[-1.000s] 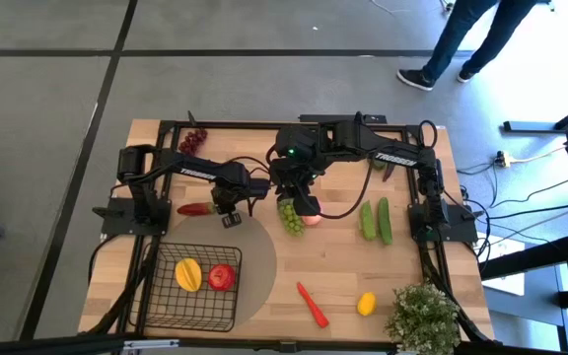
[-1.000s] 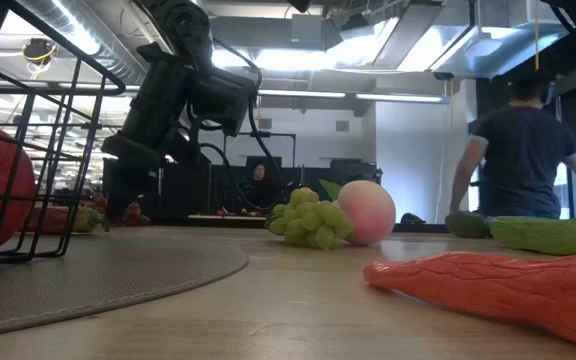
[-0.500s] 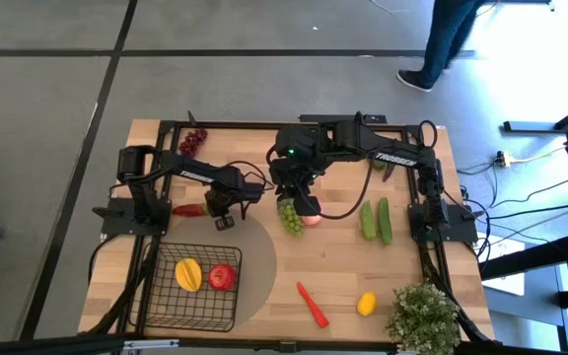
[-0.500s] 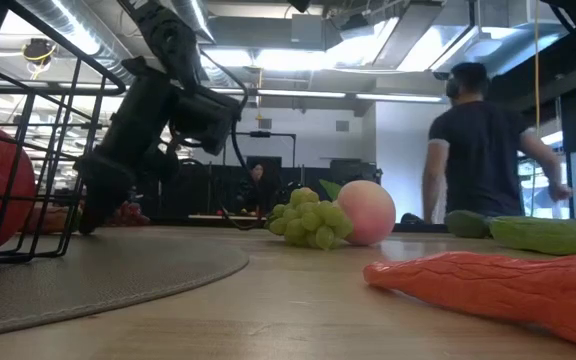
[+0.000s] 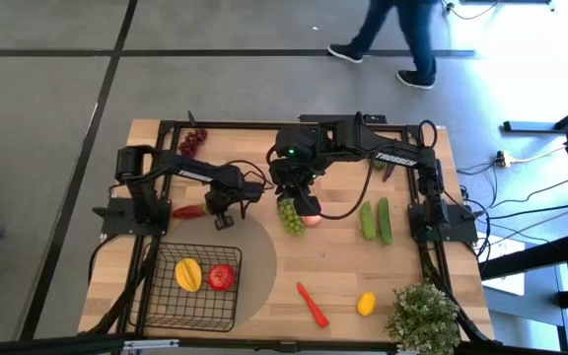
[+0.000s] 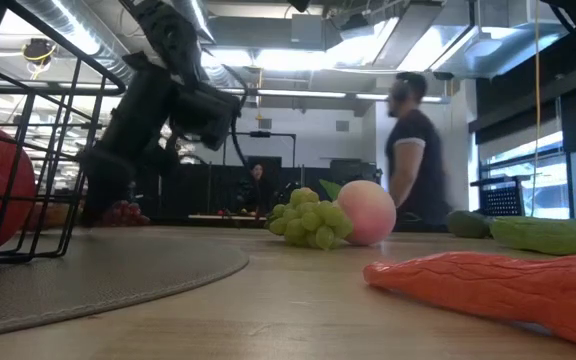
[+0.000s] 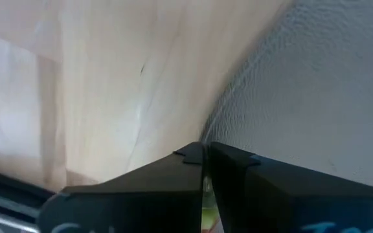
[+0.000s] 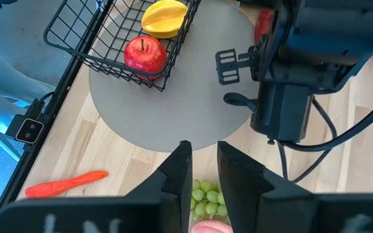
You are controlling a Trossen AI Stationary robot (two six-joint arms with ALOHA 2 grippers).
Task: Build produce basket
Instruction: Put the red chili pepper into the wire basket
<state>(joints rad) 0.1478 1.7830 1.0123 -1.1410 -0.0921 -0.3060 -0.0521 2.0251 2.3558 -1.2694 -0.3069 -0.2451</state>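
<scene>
We see the left gripper (image 5: 223, 219) pinched together at the mat's (image 5: 259, 258) edge; the right gripper (image 8: 199, 169) hangs slightly apart over green grapes (image 5: 290, 218); the basket (image 5: 173, 304), lower left, holds an apple (image 5: 222, 277).

- High view looks straight down on the whole table (image 5: 343, 266).
- Low view sits at tabletop height, facing the room, close to the round mat (image 6: 88, 280).
- Left wrist view looks closely at wood and mat edge.
- Right wrist view overlooks the basket (image 8: 109, 39), shared with high and low views.
</scene>
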